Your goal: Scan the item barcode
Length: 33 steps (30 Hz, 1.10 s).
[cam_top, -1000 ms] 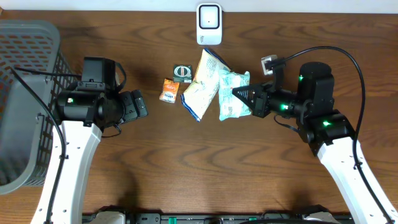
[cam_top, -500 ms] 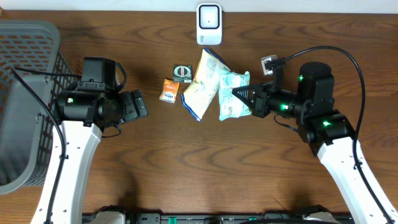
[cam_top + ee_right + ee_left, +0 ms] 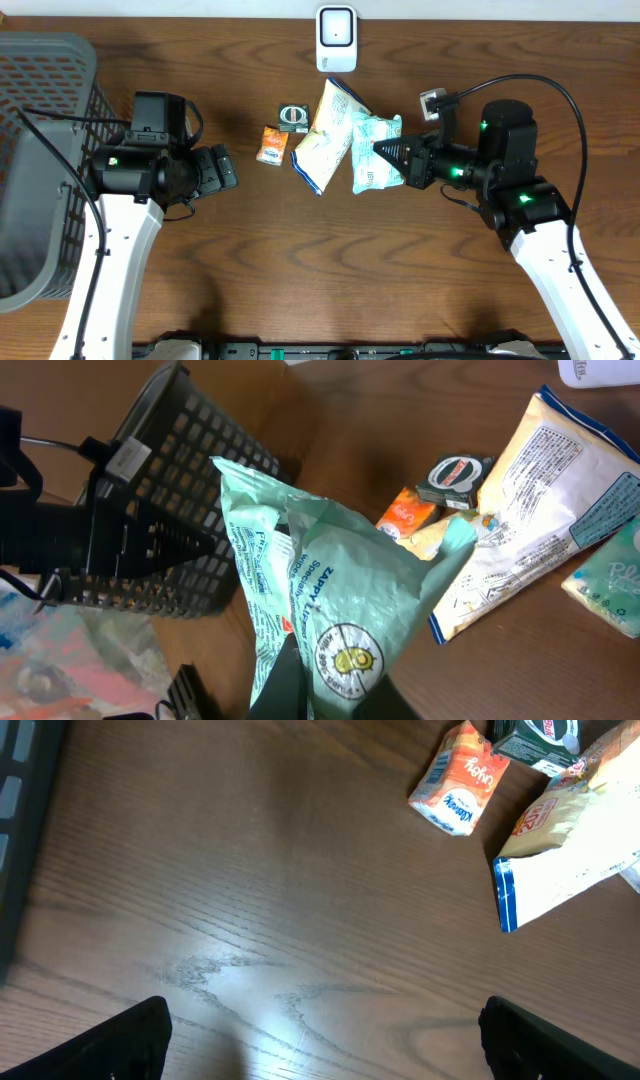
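Note:
My right gripper (image 3: 392, 153) is shut on a mint-green pouch (image 3: 368, 170), pinching its lower edge and holding it up off the table. In the right wrist view the pouch (image 3: 335, 595) fills the centre above the gripper (image 3: 338, 685), its round yellow logo facing the camera. No barcode shows on it. The white scanner (image 3: 336, 38) stands at the table's far edge, well beyond the pouch. My left gripper (image 3: 226, 167) hangs open over bare wood, its two fingertips (image 3: 112, 1045) far apart with nothing between them.
A white and yellow snack bag (image 3: 325, 138), an orange packet (image 3: 271, 145), a small dark box (image 3: 293, 117) and a second green pouch (image 3: 612, 588) lie on the table mid-back. A grey mesh basket (image 3: 40, 150) stands at the left edge.

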Motion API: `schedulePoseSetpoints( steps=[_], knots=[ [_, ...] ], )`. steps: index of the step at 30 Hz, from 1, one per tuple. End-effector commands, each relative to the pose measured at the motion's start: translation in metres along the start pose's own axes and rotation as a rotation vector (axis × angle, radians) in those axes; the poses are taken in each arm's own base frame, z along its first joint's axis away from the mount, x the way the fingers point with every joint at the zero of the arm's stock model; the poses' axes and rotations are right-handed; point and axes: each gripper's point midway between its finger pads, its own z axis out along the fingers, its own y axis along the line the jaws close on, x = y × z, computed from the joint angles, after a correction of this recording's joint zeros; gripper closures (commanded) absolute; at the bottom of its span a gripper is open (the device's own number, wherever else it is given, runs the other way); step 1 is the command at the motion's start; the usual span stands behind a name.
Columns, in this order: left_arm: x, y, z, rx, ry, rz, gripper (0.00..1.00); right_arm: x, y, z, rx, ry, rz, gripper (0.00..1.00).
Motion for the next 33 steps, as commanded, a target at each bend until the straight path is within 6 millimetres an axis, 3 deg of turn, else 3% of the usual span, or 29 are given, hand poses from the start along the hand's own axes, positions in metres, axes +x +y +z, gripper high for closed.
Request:
schedulePoseSetpoints(
  steps=[1, 9, 20, 25, 33],
  knots=[
    [0.0, 0.002, 0.0, -0.006, 0.002, -0.014, 0.02, -0.002, 0.005, -0.003, -0.013, -0.007, -0.013, 0.99],
    [0.0, 0.002, 0.0, -0.006, 0.002, -0.014, 0.02, -0.002, 0.001, -0.003, 0.014, -0.012, -0.009, 0.99],
    [0.0, 0.002, 0.0, -0.006, 0.002, -0.014, 0.02, 0.015, -0.084, -0.023, 0.492, -0.015, 0.09, 0.99],
    [0.0, 0.002, 0.0, -0.006, 0.002, -0.014, 0.02, 0.022, -0.106, -0.027, 0.595, 0.008, 0.091, 0.99],
    [0.0, 0.002, 0.0, -0.006, 0.002, -0.014, 0.02, 0.049, -0.129, -0.003, 0.622, 0.141, 0.069, 0.99]
  ],
)
